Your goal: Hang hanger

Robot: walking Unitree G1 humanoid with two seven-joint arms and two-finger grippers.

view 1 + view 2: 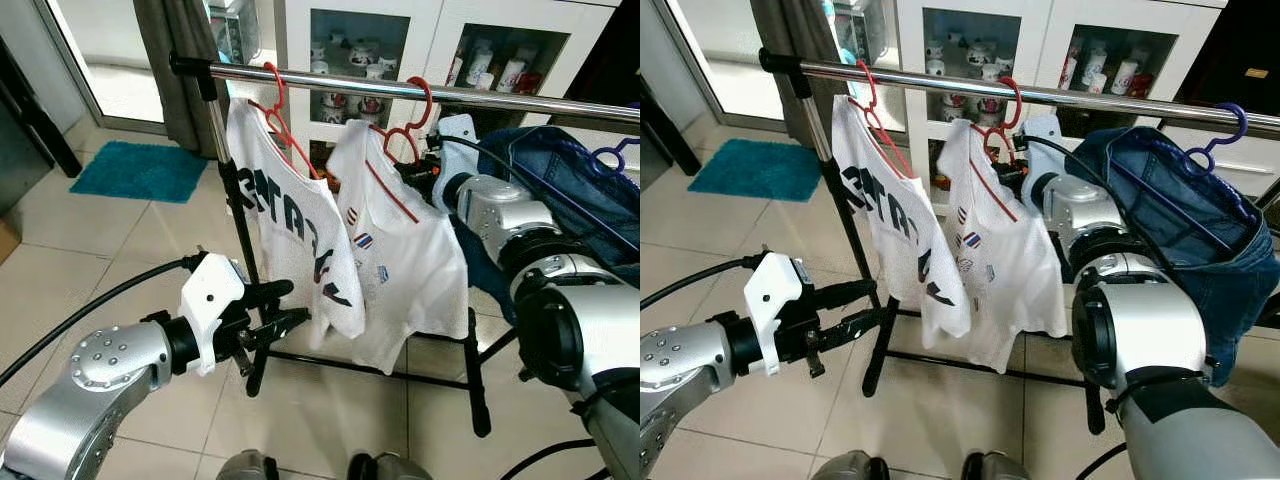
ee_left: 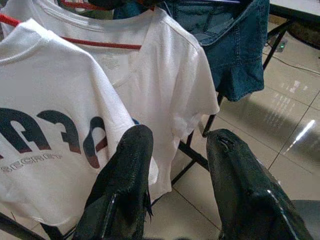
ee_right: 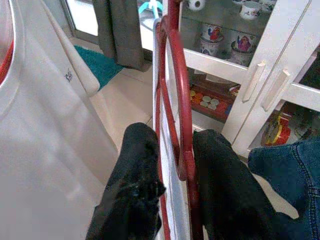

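A silver rail (image 1: 330,80) runs across the top of a black rack. Two red hangers hang on it, each with a white T-shirt. The left hanger (image 1: 275,100) carries a shirt with dark lettering (image 1: 290,220). The hook of the second red hanger (image 1: 425,100) sits over the rail, with a white shirt (image 1: 410,260) below it. My right gripper (image 3: 175,135) is up at this hanger's neck and shut on its red wire. My left gripper (image 1: 298,302) is held low to the left of the shirts, open with nothing between its fingers (image 2: 130,165).
A blue hanger (image 1: 1225,125) with a denim garment (image 1: 1180,210) hangs on the rail to the right. The rack's black post (image 1: 235,230) and base bar (image 1: 330,360) stand before me. Behind are a glass cabinet (image 1: 355,50), a grey curtain (image 1: 175,70) and a teal mat (image 1: 140,170).
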